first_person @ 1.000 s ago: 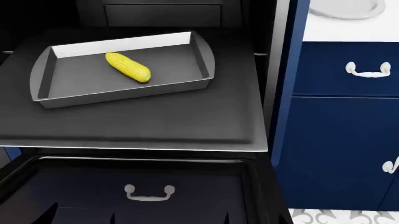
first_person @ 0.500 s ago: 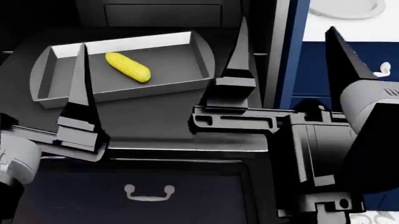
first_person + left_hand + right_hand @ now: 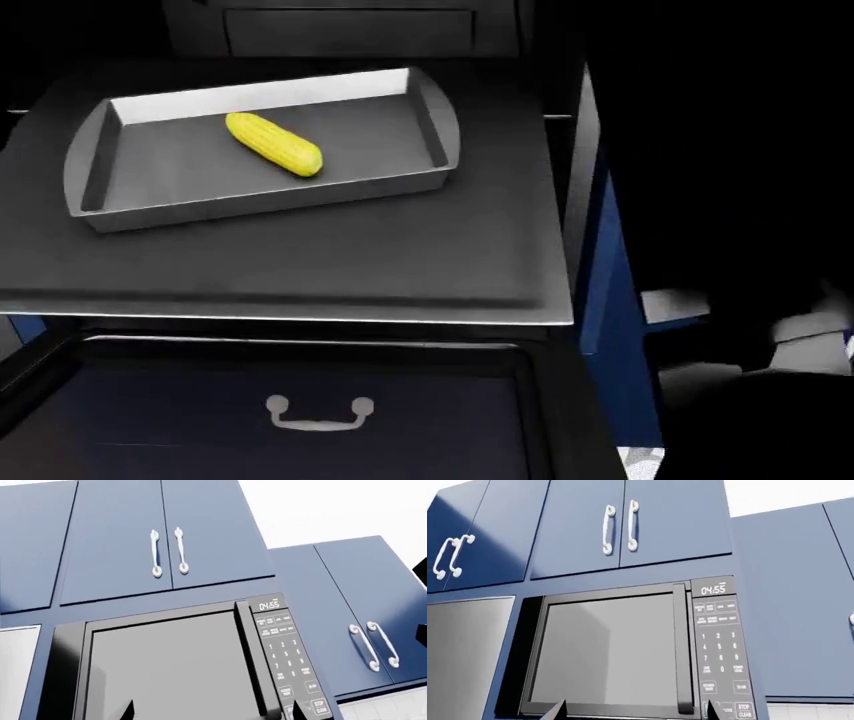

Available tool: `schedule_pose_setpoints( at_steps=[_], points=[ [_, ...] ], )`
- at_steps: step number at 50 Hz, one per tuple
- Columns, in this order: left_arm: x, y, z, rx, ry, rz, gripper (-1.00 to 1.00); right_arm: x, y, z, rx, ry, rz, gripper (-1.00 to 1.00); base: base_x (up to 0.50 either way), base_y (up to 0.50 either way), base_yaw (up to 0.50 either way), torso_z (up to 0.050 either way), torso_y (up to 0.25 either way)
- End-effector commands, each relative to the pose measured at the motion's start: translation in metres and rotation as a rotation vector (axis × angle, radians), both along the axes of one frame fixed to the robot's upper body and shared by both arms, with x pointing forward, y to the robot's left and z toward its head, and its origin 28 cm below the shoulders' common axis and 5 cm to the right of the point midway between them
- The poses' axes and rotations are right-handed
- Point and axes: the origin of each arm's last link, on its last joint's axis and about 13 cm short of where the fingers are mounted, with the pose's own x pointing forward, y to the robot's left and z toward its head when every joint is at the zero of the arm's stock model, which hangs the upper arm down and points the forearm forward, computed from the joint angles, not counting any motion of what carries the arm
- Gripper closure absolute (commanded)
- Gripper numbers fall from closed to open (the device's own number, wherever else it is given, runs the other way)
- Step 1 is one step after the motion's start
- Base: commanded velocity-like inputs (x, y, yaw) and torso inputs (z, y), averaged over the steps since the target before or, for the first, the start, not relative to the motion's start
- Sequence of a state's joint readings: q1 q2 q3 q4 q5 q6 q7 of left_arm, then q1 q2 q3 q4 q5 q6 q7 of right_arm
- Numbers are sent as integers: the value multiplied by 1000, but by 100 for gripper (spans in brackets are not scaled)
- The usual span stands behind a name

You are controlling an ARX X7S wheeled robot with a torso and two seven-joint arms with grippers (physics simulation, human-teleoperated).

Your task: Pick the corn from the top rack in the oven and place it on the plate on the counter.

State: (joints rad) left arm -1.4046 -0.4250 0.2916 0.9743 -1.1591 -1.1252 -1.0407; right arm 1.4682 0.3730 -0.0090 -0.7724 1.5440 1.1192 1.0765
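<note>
**Corn untouched, both claws raised away**

Nothing was done yet: the corn (image 3: pixel 274 144) lay in a grey tray (image 3: pixel 94 170) on the pulled-out top rack (image 3: pixel 334 260), far below both claws. Each wrist camera faced a microwave (image 3: pixel 173 670) and blue cupboards (image 3: pixel 627 520); whether the claws stood wide or narrow could not be told. A dark mass hid the plate's side.

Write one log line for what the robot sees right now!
yellow corn cob: lying in grey rimmed baking tray | tray: on pulled-out dark oven rack | grippers: none near corn | wrist cameras: facing microwave
</note>
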Motion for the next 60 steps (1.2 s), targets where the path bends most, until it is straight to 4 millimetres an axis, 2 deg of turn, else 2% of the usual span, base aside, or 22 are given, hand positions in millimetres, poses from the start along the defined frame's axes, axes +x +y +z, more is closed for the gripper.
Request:
schedule_pose_setpoints(
  at_steps=[1, 22, 54, 60],
  points=[
    [-18, 1, 12, 59, -32, 18, -100, -18, 0, 18, -20, -70, 14, -100, 0, 0, 0, 0, 0],
    [-18, -5, 3, 59, -28, -1, -100, -15, 4, 4, -60, 26, 17, -100, 10, 0, 0, 0, 0],
    [-27, -12, 7, 47, -57, -34, -100, -24, 0, 4, -63, -3, 29, -100, 495, -76, 0, 0, 0],
    [-28, -12, 8, 46, -62, -34, -100, -25, -2, 7, -47, -16, 21, -100, 70, 0, 0, 0, 0]
  ],
)
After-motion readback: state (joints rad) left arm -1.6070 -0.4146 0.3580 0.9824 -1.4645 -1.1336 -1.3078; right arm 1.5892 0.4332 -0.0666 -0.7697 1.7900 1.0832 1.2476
